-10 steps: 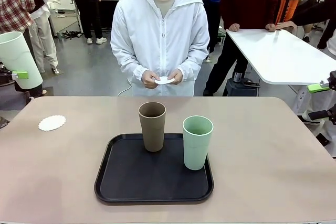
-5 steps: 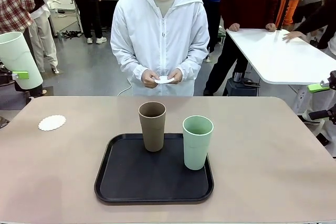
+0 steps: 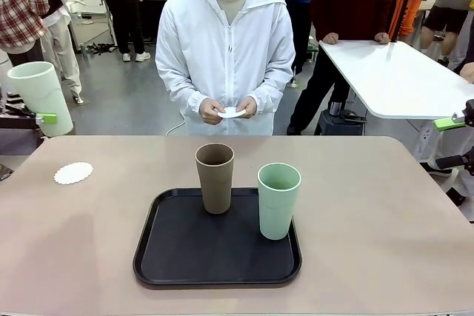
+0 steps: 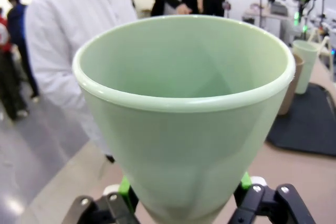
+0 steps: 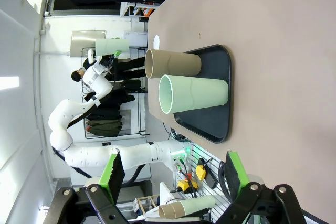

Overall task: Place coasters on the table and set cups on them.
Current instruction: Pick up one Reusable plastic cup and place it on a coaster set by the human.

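My left gripper [image 3: 37,118] is shut on a pale mint cup [image 3: 41,98], held upright in the air beyond the table's far left corner. In the left wrist view the same mint cup [image 4: 184,114] sits between the green pads, its open mouth facing the camera. One white scalloped coaster [image 3: 73,173] lies on the beige table [image 3: 370,242] at the left. A brown cup [image 3: 215,177] and a second mint cup [image 3: 279,200] stand on the black tray [image 3: 185,257]. The person holds another coaster [image 3: 232,112] in both hands. My right gripper [image 3: 455,140] hangs open off the table's right edge.
The right wrist view, rolled sideways, shows the open right gripper [image 5: 173,177], the brown cup [image 5: 173,62], the mint cup [image 5: 194,93], the tray [image 5: 215,124] and the coaster [image 5: 156,40]. A white glossy table [image 3: 400,79] stands at the back right with people around it.
My left gripper has carried the mint cup to the right and a little lower, toward the table's left corner. The right gripper, tray cups and person's hands have stayed put.
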`<action>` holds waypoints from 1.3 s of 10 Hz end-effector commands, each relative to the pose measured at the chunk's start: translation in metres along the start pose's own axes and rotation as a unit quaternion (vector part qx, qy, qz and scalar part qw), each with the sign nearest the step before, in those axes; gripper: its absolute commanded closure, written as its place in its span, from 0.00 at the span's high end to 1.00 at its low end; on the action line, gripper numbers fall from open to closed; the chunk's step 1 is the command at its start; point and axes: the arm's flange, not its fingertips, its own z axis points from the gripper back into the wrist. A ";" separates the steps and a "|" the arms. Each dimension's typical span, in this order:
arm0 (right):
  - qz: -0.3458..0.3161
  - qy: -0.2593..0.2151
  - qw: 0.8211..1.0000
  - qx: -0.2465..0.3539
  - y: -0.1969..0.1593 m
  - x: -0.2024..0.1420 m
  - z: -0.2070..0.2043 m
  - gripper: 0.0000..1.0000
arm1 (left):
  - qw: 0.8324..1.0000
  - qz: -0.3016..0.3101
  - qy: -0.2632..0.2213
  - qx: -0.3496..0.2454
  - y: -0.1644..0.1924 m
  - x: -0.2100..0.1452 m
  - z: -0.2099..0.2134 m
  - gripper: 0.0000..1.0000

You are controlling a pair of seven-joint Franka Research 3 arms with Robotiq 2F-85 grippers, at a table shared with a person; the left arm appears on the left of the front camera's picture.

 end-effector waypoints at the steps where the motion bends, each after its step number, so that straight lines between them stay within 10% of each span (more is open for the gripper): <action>1: 0.003 0.001 1.000 0.005 0.001 -0.001 0.000 1.00 | 1.000 -0.009 0.014 0.000 0.028 -0.013 -0.004 0.82; 13: 0.003 0.001 1.000 0.005 0.001 -0.001 0.000 1.00 | 0.996 0.046 0.014 -0.078 0.036 -0.099 -0.014 0.82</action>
